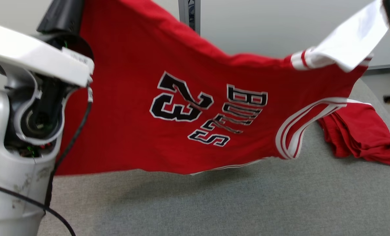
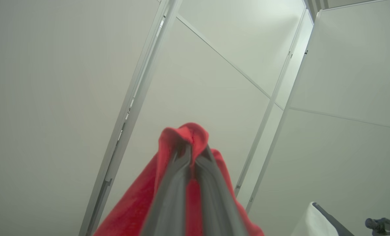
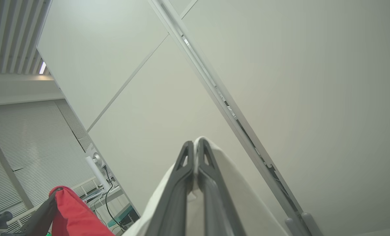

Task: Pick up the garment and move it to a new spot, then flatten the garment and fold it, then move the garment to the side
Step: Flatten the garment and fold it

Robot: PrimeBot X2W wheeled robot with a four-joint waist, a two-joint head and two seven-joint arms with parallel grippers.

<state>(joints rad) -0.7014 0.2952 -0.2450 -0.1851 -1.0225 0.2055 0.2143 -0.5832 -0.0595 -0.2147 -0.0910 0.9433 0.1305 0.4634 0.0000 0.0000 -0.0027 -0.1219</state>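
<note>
Red garment [image 1: 132, 131] bearing 23, seemingly BULLS, hangs stretched, white-trimmed.

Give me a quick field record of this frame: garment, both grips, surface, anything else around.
garment: red jersey, held up and spread out, its print turned sideways
left gripper: shut on a red edge of the jersey
right gripper: shut on the jersey's white part
table: grey, under the jersey; the lower hem appears to hang clear of it
other: red cloth heap on the table at right; cannot tell if separate
</note>
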